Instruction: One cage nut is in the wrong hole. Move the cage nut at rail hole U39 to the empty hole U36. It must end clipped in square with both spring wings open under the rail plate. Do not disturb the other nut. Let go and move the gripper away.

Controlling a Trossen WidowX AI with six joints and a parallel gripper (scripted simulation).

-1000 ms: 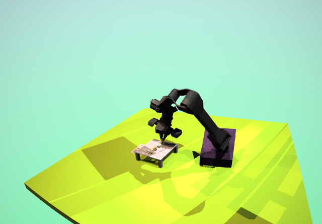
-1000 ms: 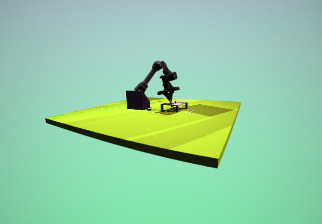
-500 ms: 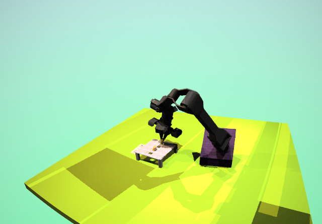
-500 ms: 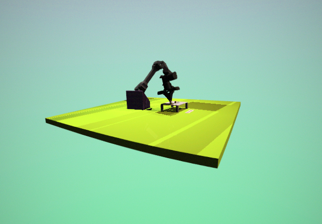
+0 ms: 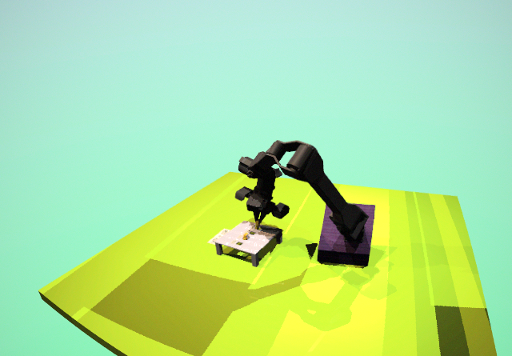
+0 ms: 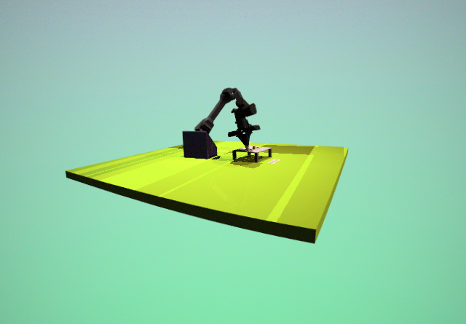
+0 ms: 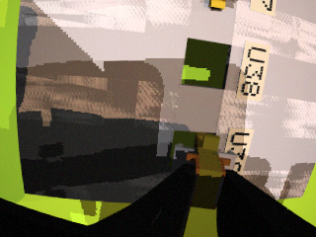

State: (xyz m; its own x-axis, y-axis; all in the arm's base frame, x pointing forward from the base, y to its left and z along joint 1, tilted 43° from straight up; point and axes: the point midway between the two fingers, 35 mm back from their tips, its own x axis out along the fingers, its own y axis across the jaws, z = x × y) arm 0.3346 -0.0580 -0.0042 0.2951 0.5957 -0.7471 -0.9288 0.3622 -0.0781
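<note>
Black arm (image 5: 326, 185) arches right of centre, footed on purple block (image 5: 326, 242). Gripper (image 5: 258, 225) points down, fingertips at far side of pale rail plate (image 5: 258, 246), lower centre. Yellowish nut (image 5: 245, 235) on plate. Yellow-green table (image 5: 198, 236) beneath.

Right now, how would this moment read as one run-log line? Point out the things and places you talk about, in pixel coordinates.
gripper (image 5: 257, 225) (image 6: 247, 148) (image 7: 205, 178): shut on small yellow-orange cage nut (image 7: 209, 160) | at: partly cut-off label beside square hole U38 (image 7: 206, 54) | U38: no nut | release: not done
</note>
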